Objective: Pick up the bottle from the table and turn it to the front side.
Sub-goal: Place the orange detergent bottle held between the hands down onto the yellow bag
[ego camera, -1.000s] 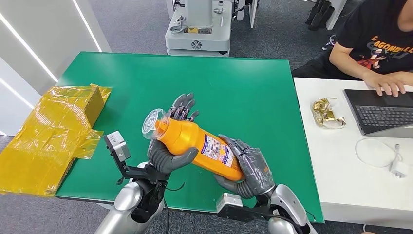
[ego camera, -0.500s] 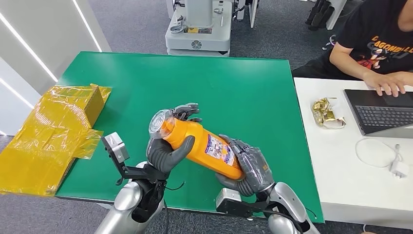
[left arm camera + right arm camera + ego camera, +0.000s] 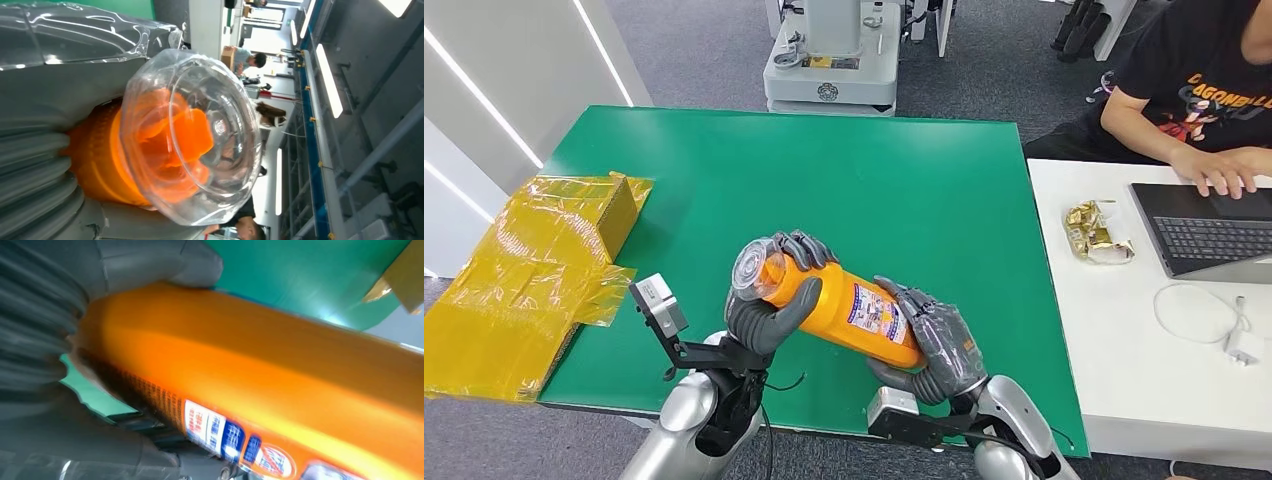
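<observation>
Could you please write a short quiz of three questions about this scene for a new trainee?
1. True or false: the orange bottle lies flat on the green table.
2. Which end of the bottle does the left hand grip? A) the clear cap end B) the base end
3. Fill in: the right hand holds the bottle's ____ end.

Key
1. False; both hands hold it above the table.
2. A
3. base
</observation>
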Motion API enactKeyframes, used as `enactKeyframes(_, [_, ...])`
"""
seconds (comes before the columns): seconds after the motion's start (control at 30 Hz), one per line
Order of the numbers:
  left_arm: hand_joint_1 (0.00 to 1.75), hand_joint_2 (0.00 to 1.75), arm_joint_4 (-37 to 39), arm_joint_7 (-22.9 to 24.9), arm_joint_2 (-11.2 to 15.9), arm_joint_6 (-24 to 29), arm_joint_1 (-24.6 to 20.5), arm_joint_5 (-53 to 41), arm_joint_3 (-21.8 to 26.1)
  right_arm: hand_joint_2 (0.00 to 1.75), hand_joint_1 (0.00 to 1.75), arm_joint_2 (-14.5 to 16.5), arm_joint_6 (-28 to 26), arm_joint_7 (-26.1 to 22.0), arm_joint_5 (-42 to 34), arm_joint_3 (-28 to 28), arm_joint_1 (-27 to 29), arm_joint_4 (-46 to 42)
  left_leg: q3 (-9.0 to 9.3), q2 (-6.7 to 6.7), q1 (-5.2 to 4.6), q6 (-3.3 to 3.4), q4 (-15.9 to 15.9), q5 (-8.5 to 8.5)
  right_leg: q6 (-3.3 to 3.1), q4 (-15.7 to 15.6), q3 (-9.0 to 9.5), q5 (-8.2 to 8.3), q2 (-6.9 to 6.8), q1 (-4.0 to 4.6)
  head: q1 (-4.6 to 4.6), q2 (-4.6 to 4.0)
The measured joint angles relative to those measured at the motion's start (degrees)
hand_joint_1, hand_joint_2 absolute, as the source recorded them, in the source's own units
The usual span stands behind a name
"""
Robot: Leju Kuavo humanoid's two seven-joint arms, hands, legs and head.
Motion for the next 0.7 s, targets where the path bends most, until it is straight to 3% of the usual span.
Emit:
enactKeyframes(0.2, [1.75,1.75,0.24,0.00,0.09,0.41,0.01,0.07,0.00,1.75,0.00,0.26,-0.79,-0.14,-1.31,0.09,0.18,-0.47,0.00,0.01,0.00,0.00,0.00,0.00,0.00,0.00,0.00,0.00,0.00,0.00,-0.01,0.00])
enactKeyframes(0.43, [1.75,1.75,0.92,-0.14,0.58,2.60,0.08,0.69,0.00,1.75,0.00,1.50,-9.55,-0.96,-7.43,-1.54,4.32,-6.85,-0.01,-0.01,0.00,0.00,0.00,-0.01,0.00,-0.01,-0.02,-0.01,-0.01,0.00,-0.01,0.00])
enactKeyframes(0.7, [1.75,1.75,0.89,-0.91,0.75,5.36,0.39,-1.76,0.86,1.75,0.00,3.14,-20.58,-6.97,-15.71,-3.50,11.94,-17.23,-0.04,-0.02,0.00,0.01,-0.02,-0.02,0.02,-0.01,-0.03,-0.04,-0.03,0.00,-0.02,0.00])
